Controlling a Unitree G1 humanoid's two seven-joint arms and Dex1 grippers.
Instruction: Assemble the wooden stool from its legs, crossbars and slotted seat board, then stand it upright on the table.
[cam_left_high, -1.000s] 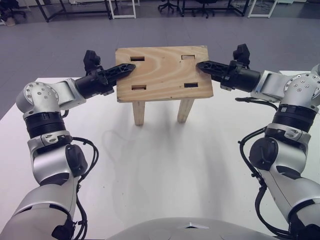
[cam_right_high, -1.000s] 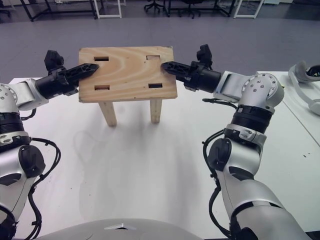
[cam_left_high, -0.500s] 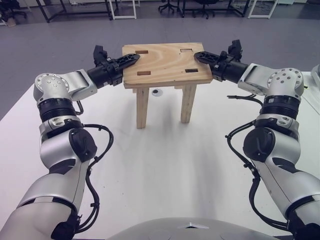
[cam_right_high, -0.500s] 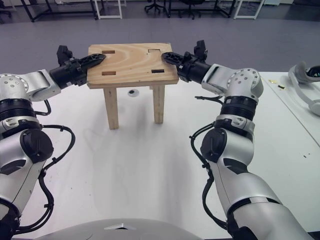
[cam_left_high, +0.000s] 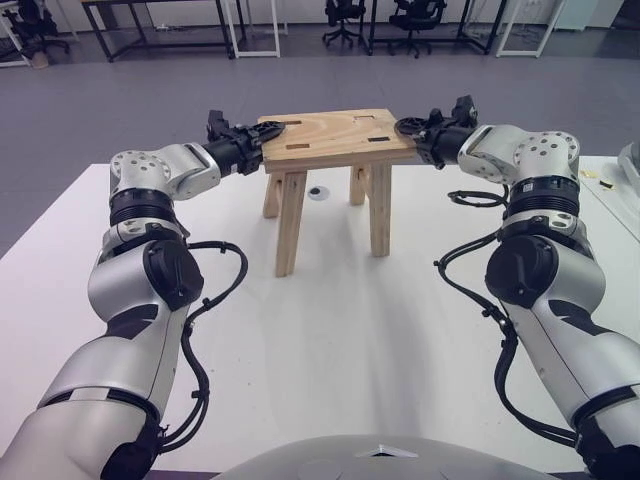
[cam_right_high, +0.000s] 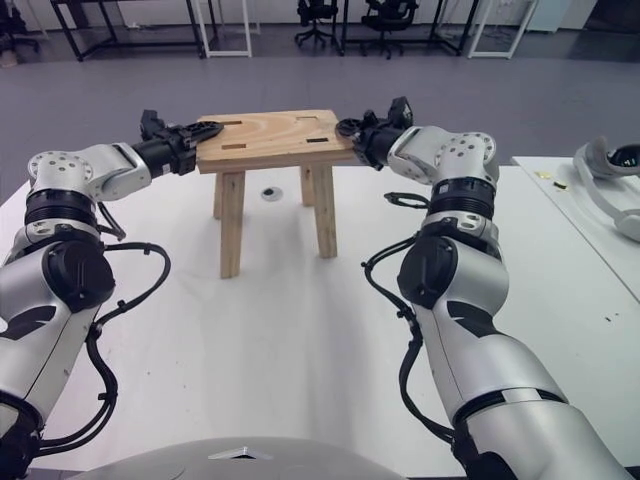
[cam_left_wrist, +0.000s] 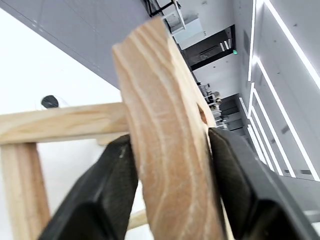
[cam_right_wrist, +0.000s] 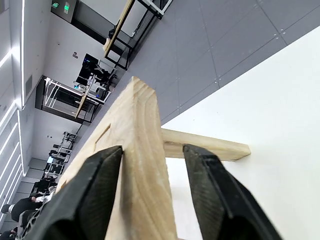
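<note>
The assembled wooden stool stands upright at the far middle of the white table (cam_left_high: 330, 350). Its slotted seat board (cam_left_high: 335, 132) is level, with the legs (cam_left_high: 289, 225) pointing down and their feet at the table top. My left gripper (cam_left_high: 270, 133) is shut on the seat board's left edge. On the opposite edge my right gripper (cam_left_high: 405, 127) is shut as well. In the left wrist view the board edge (cam_left_wrist: 165, 150) sits clamped between two black fingers (cam_left_wrist: 97, 200). The right wrist view shows the board (cam_right_wrist: 142, 170) pinched between its fingers (cam_right_wrist: 207, 192).
A small black round thing (cam_left_high: 318, 190) lies on the table behind the stool. A white headset-like object (cam_right_high: 615, 175) rests on the neighbouring table at the right. Bare white table spreads in front of the stool. Desks and chairs stand far behind.
Both grippers, still clamped on the seat board, have swung the stool from tilted toward me to upright and carried it farther out. The head view has also shifted.
</note>
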